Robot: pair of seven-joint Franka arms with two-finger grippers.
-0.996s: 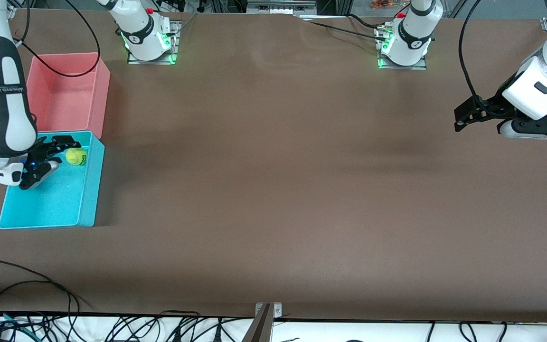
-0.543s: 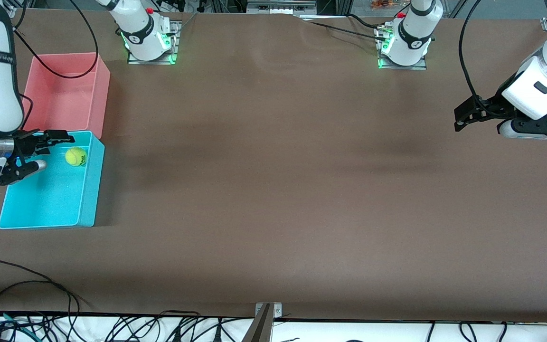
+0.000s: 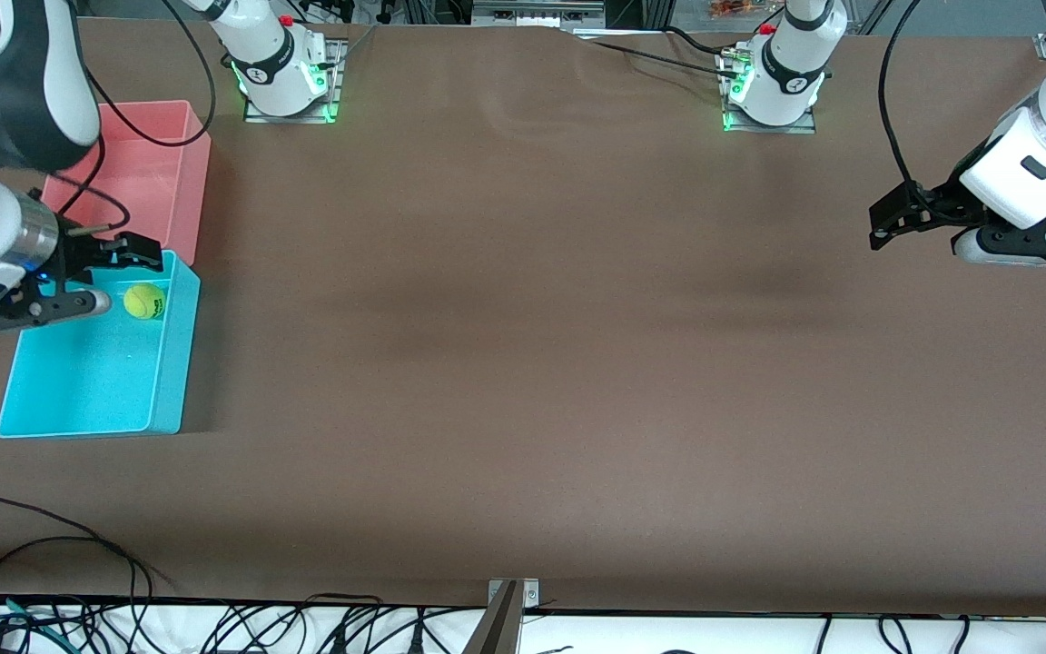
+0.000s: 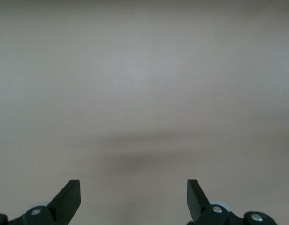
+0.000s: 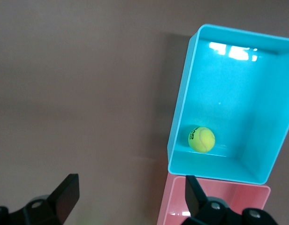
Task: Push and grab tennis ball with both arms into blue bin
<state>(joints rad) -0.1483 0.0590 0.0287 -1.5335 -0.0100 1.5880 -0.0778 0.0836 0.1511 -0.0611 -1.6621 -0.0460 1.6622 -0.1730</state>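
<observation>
The tennis ball (image 3: 144,301) lies inside the blue bin (image 3: 87,381), at the end next to the pink tub. My right gripper (image 3: 116,278) is open and empty, up in the air over bare table next to that end of the bin, beside the ball and not touching it. In the right wrist view the ball (image 5: 201,139) rests on the bin's floor (image 5: 238,93), well clear of my open right gripper (image 5: 130,194). My left gripper (image 3: 883,226) is open and empty above bare table at the left arm's end; its wrist view shows the open gripper (image 4: 133,197) over bare table only.
A pink tub (image 3: 137,182) stands against the blue bin, farther from the front camera; it also shows in the right wrist view (image 5: 215,201). Both arm bases (image 3: 287,77) (image 3: 773,86) stand along the table's back edge. Cables lie past the front edge.
My right gripper has risen out of the blue bin and drawn back toward the pink tub. The ball stays in the bin. The left arm has not moved.
</observation>
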